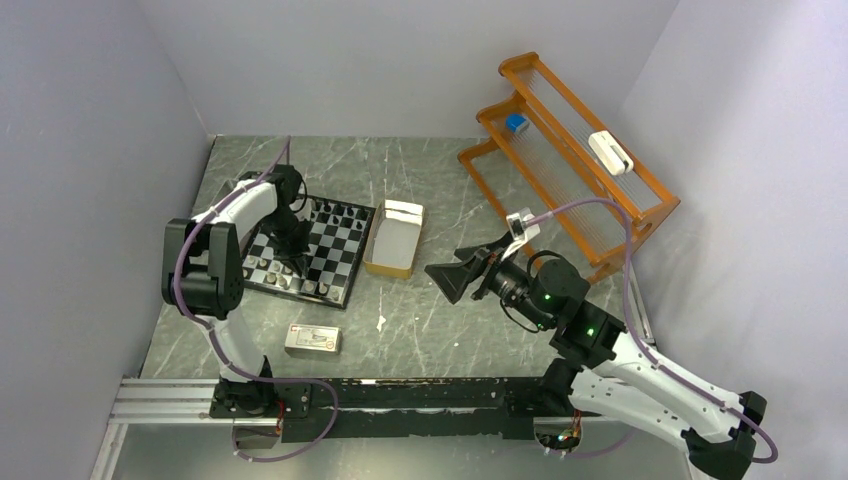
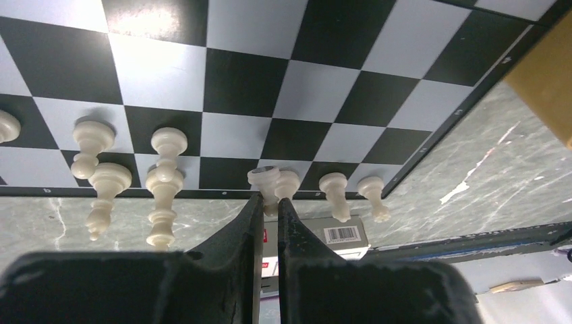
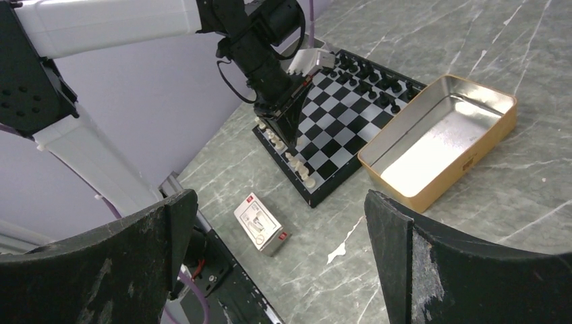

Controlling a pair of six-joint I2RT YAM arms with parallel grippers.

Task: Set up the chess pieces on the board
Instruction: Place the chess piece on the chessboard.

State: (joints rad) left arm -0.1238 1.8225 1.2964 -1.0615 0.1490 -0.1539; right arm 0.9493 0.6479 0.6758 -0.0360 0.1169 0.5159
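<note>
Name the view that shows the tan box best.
Right wrist: the tan box lies large and unblocked, its shiny inside and whole rim visible. Top external shows it small, beside the board. Left wrist catches only one corner.

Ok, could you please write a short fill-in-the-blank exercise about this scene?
1. The tan box is ___.
2. The fingers of the right gripper are ___.
3. The left gripper, pinching a pale chess piece, hangs over the ___.
Missing words: empty; open; board.
</note>
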